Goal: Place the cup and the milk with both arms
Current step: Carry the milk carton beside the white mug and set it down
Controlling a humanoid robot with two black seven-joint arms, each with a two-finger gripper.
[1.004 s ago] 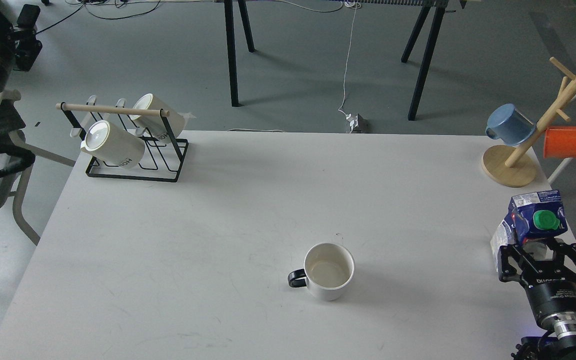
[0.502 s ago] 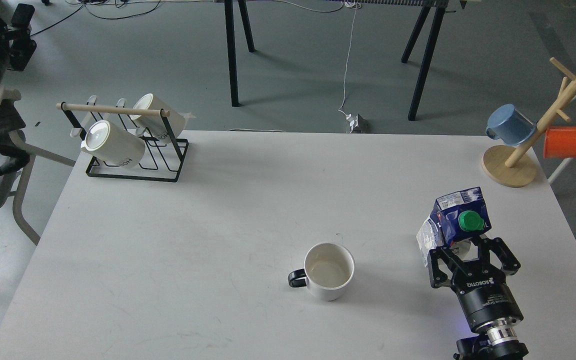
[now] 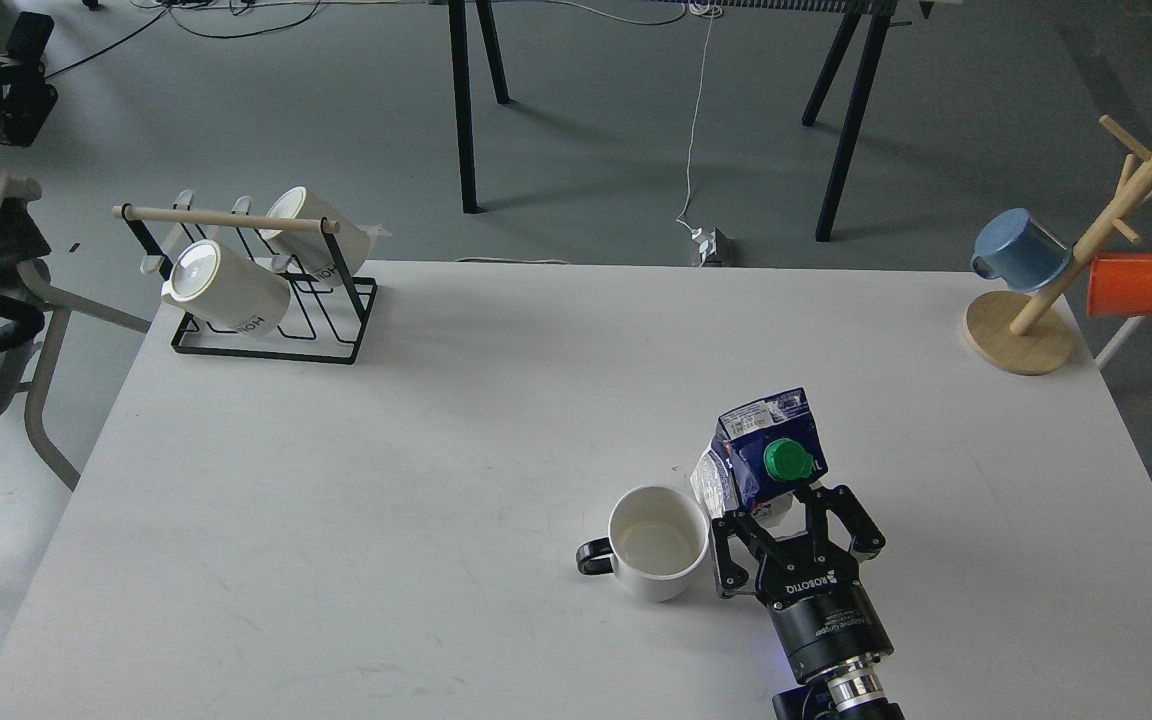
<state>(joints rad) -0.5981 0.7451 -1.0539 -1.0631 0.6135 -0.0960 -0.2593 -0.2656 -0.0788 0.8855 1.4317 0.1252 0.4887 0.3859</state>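
Right pincer (image 3: 781, 520) clamped on the milk carton (image 3: 762, 459), fingers snug around its lower half. Carton upright-ish, green cap facing the camera, just beside the white cup (image 3: 657, 541) on the table (image 3: 436, 450). Cup looks empty. Arm coming up from bottom edge. Left pincer partly in view at the top left corner.

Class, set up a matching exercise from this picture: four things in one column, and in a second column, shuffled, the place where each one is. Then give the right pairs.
Things:
1. milk carton
2. white cup
3. blue mug
4. two white mugs

Places:
A. on the wire rack, far left
B. in the right gripper
C. upright on the table, handle to the left
D. on the wooden mug tree, far right

Pairs: 1-B, 2-C, 3-D, 4-A
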